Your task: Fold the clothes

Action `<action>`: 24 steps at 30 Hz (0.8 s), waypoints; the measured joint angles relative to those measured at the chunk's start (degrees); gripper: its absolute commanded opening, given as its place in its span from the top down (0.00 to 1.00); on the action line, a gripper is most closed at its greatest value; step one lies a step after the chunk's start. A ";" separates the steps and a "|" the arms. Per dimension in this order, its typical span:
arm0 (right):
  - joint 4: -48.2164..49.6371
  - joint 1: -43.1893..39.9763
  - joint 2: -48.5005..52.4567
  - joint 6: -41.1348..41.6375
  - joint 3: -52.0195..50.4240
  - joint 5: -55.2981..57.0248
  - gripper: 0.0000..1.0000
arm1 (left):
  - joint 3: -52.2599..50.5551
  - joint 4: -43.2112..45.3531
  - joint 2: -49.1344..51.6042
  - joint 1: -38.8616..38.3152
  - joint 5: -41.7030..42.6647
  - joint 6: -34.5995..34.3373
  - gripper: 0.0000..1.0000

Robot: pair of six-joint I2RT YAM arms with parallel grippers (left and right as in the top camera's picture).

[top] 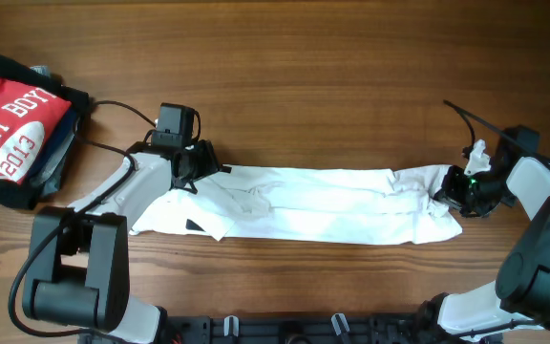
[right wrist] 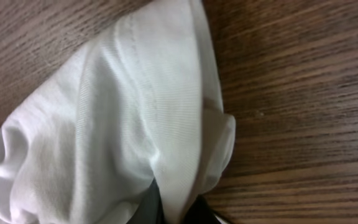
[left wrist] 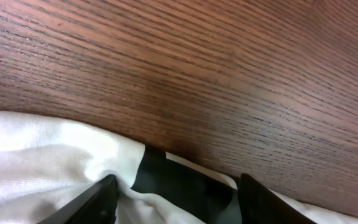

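The white T-shirt (top: pixel 304 205) lies stretched long on the counter (top: pixel 304 76). The right fingers (right wrist: pixel 146 213) pinch its right end tight. The left fingers (left wrist: pixel 101 202) stand apart at its left end.

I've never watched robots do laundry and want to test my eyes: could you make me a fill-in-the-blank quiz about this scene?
1. The soft white cotton T-shirt lies on a brown table made of ____.
2. The right gripper is shut on the T-shirt's ____ end.
3. The left gripper has its jaws ____ around the T-shirt's edge.
4. The folded red shirt with white lettering shows the year ____.
Missing words: wood; right; open; 2013.
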 measured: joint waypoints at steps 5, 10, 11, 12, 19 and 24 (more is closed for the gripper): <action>-1.14 0.11 0.04 3.63 1.27 4.50 0.96 | 2.32 -7.37 0.17 0.15 0.70 0.02 0.25; -8.26 -0.94 0.46 5.99 10.62 10.78 0.96 | 2.58 -15.08 -4.24 0.37 0.68 0.02 0.23; -9.44 -1.01 0.46 5.95 13.77 11.74 0.96 | 2.60 -15.78 -6.60 0.37 0.68 0.02 0.23; -11.08 -1.01 0.44 5.92 16.06 12.50 0.96 | 2.60 -15.96 -7.28 0.37 0.70 0.02 0.22; -14.43 -0.98 0.42 5.88 18.58 15.74 0.96 | 2.62 -17.33 -16.55 3.28 0.70 0.00 0.21; -20.00 3.78 0.42 5.44 18.93 15.96 0.96 | 2.62 -19.04 -17.73 6.40 0.66 0.00 0.21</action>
